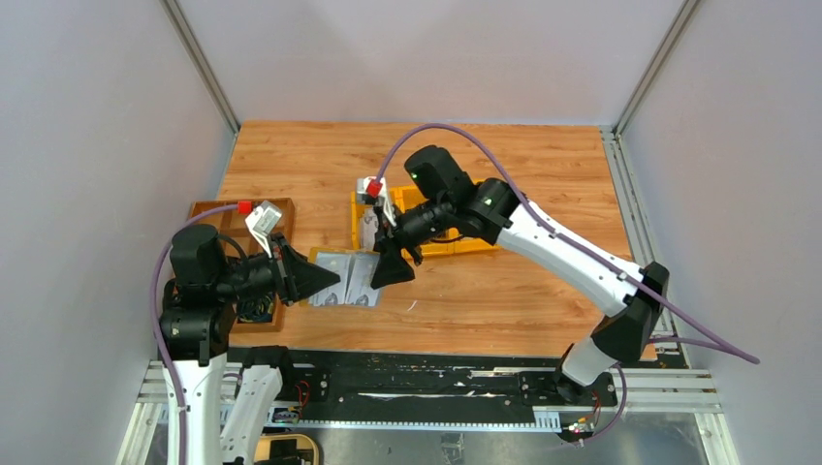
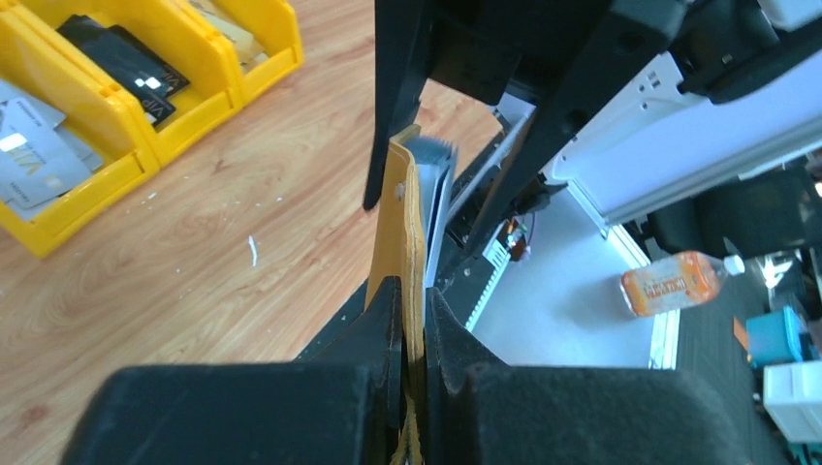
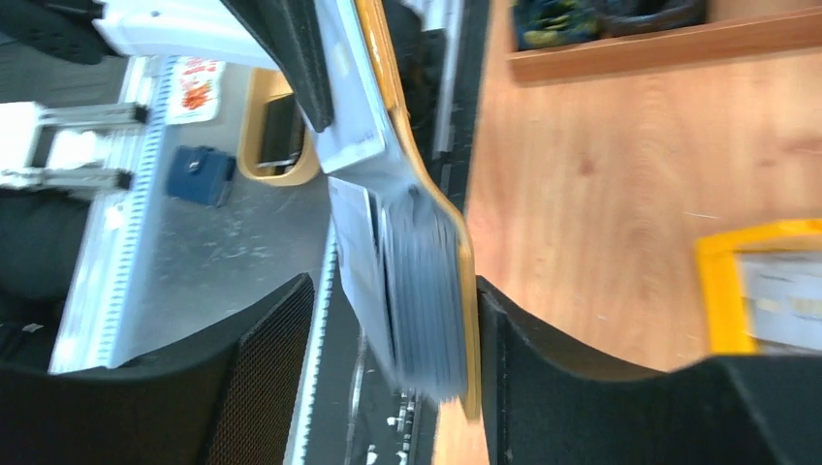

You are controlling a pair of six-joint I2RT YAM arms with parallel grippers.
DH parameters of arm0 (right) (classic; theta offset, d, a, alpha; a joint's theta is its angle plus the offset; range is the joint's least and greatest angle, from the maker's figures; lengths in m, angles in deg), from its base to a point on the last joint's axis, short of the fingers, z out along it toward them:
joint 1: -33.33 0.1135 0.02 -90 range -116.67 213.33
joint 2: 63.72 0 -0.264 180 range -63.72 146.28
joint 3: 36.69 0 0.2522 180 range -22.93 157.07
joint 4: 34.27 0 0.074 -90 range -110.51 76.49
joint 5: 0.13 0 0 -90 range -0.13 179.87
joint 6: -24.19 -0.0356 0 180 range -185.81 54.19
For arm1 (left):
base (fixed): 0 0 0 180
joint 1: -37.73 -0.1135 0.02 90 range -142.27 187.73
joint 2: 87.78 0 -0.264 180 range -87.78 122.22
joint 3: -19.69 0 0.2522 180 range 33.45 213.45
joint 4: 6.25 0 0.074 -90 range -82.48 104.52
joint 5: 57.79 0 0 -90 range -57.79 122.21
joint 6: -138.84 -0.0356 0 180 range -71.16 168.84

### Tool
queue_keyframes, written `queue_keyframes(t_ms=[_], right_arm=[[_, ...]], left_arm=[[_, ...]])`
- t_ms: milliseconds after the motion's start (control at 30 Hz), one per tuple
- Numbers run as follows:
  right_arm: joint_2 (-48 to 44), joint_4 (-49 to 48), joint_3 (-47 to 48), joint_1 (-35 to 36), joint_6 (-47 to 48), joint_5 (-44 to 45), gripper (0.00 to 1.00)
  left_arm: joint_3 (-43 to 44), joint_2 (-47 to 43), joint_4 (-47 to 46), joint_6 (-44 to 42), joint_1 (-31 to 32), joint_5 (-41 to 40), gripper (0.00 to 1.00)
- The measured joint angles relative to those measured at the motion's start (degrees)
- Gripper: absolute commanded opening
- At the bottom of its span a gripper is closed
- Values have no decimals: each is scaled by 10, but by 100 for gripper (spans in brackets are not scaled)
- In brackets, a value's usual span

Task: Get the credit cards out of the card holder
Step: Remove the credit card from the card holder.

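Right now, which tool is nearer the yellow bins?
Right. The right tool is just in front of the bins, open around the holder's right end; the left tool, shut on the holder's left end, sits by the brown tray.

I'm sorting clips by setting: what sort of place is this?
Probably a robotics lab test cell: a left arm and right arm mounted at a wooden table, boxed in by plain grey panels on aluminium posts.

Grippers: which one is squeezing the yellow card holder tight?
The left gripper, shut tight on one edge of the card holder. The right gripper only stands open around it, with a gap showing.
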Motion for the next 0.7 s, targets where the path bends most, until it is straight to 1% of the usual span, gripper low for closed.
queue_keyframes(t_ms=[33, 100, 200, 233, 300, 367, 433, 567, 633, 700], right_arm=[[-12, -16, -9, -5, -9, 17, 70], [-41, -48, -30, -12, -27, 60, 71], [-82, -92, -49, -17, -55, 120, 72], [-102, -118, -60, -17, -73, 146, 72], [-135, -166, -80, -17, -109, 169, 72], [-155, -204, -94, -17, -143, 170, 72], [-165, -262, -112, -17, -191, 146, 71], [-140, -356, -146, -16, -281, 82, 72], [-122, -383, -162, -14, -311, 62, 78], [-104, -394, -179, -13, -335, 45, 80]], left_arm=[[-3, -1, -8, 10, 0, -8, 0], [-8, -3, -21, 28, 0, -28, 0], [-9, -6, -30, 41, 0, -55, 0], [-9, -8, -34, 44, 0, -67, 0], [-9, -11, -40, 51, 0, -95, 0], [-9, -12, -43, 56, 0, -114, 0], [-9, -13, -49, 64, 0, -129, 0], [-9, -13, -66, 85, 0, -141, 0], [-9, -13, -73, 95, 0, -144, 0], [-8, -13, -79, 104, 0, -145, 0]])
